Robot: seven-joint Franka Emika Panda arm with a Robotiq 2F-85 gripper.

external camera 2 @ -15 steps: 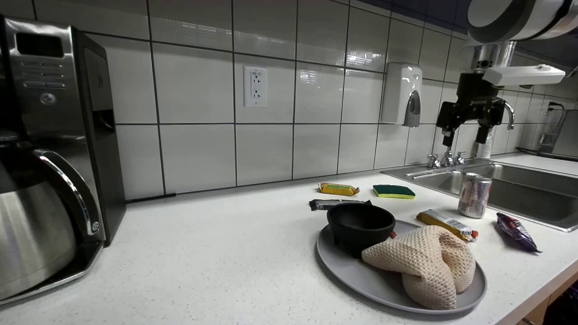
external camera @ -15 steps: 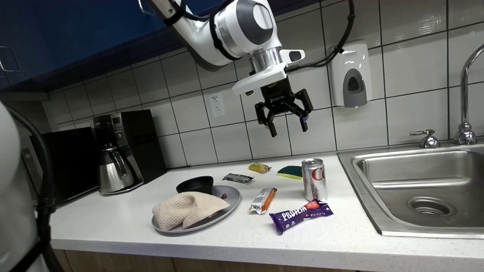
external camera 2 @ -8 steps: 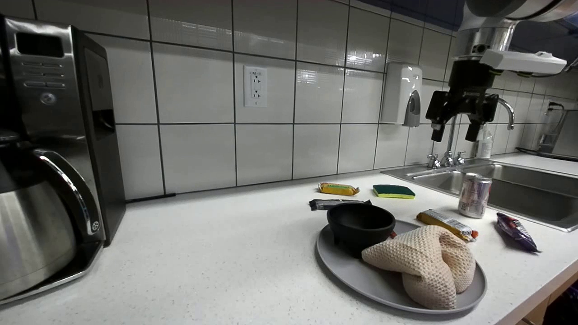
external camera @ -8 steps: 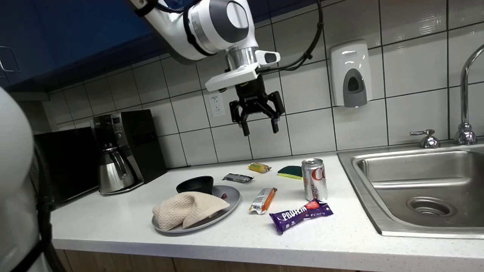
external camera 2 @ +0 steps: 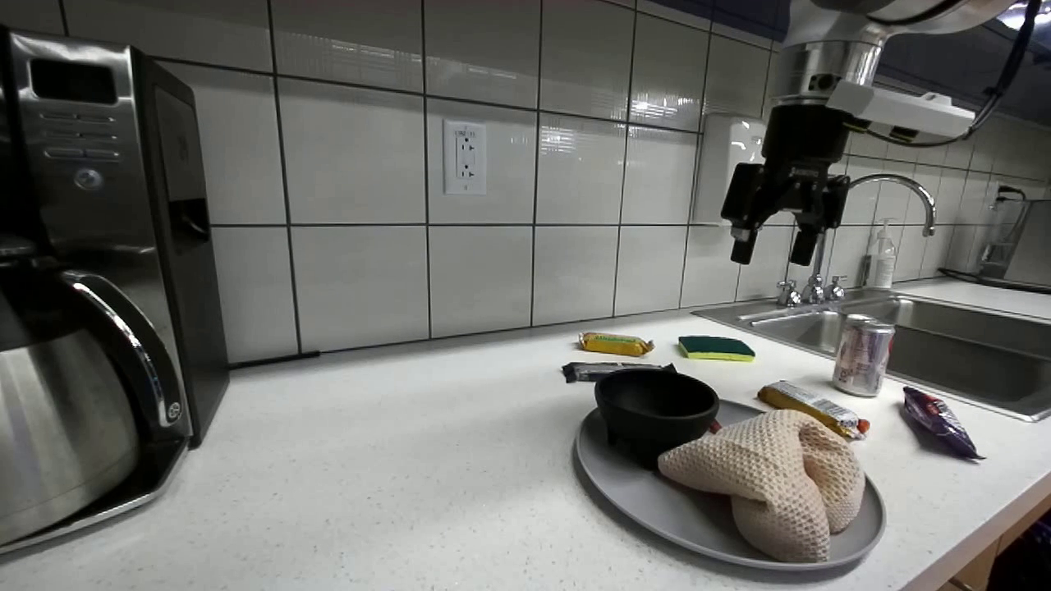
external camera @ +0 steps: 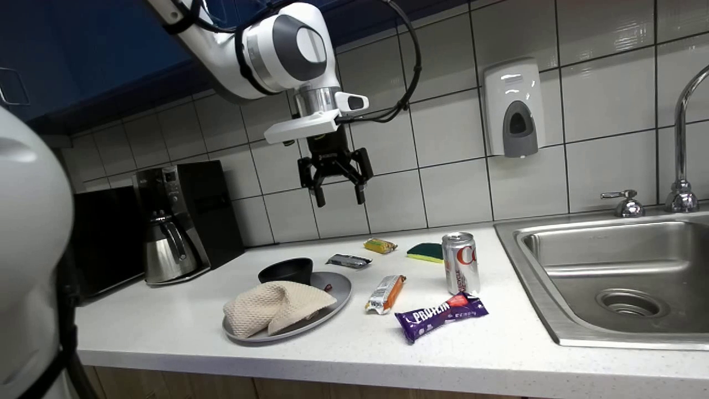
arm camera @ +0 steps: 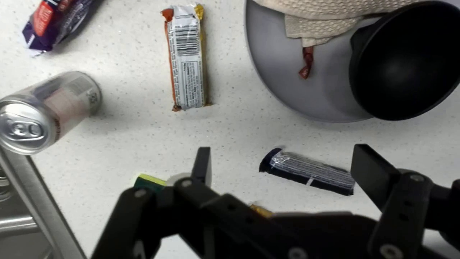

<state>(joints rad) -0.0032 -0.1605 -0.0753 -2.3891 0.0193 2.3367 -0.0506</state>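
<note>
Black tool (external camera: 340,200), jaws wide, nearer blk/silver bar (arm camera: 309,172) vs. b4

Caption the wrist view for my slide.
Open gripper framing a dark-wrapped bar; soda can left, black bowl on gray plate upper right.

"PROTEIN" stands in white on the purple wrapper (external camera: 441,318), a red "C" on the silver can (external camera: 461,265).
</note>
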